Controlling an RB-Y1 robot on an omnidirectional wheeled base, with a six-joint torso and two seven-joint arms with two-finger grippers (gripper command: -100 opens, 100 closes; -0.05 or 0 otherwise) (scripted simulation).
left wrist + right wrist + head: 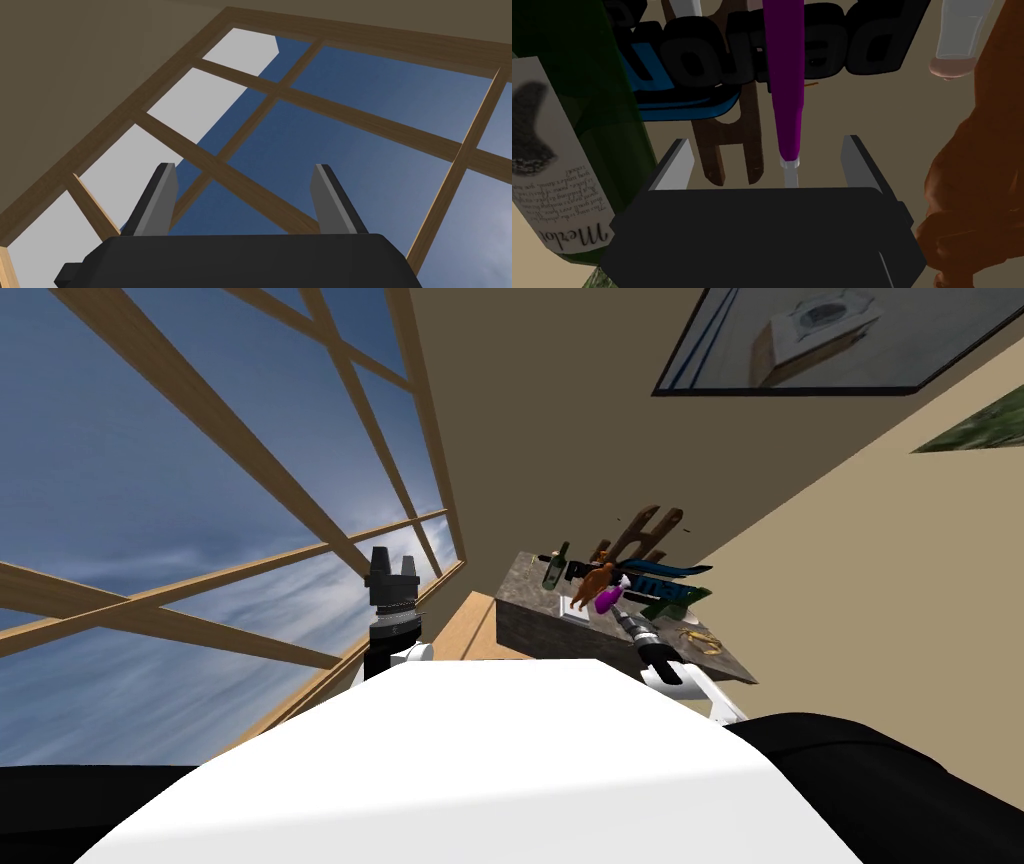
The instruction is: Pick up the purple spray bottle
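Observation:
The purple spray bottle [607,599] stands among clutter on a dark stone-topped counter [530,633] against the tan wall. In the right wrist view its slim purple body [784,75] with a white tip runs between the two fingers of my right gripper [764,157]. That gripper is open, with gaps on both sides of the bottle and no contact. My left gripper [392,573] is raised in front of the window, and its fingers [162,200] stand open with nothing between them.
Close beside the right gripper are a dark green wine bottle [572,125] with a white label and a brown figure [977,175]. Behind the purple bottle are a black and blue lettered object [752,45], a brown wooden rack [732,145] and a clear glass piece [959,35].

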